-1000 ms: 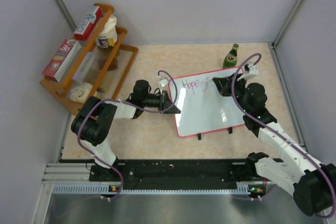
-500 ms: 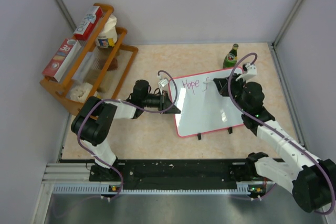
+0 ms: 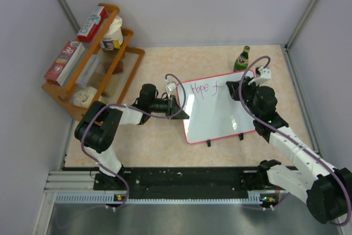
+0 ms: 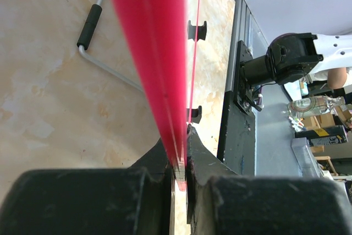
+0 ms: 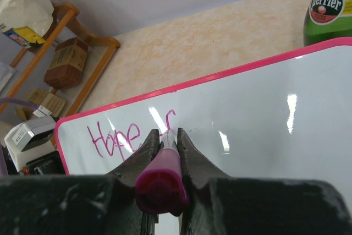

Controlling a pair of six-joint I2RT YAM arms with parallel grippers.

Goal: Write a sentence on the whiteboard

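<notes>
One word plus an f: only "Hope f" of the sentence [image 3: 202,88] is up, along the 12 o'clock edge of the whiteboard [image 3: 220,114] mid-table. Meanwhile the left gripper [image 4: 179,152] pinches its 9 o'clock rim and the right gripper [image 5: 168,133] clamps the marker [image 5: 162,182]. Most words left, I'd guess.

Bright, even overhead light; shadows faint on tabletop [image 3: 159,136]. Glare streaks on whiteboard [image 5: 290,105]. Right pincer [image 5: 168,134] blurred close up; whiteboard's rim smeared in left wrist view.
</notes>
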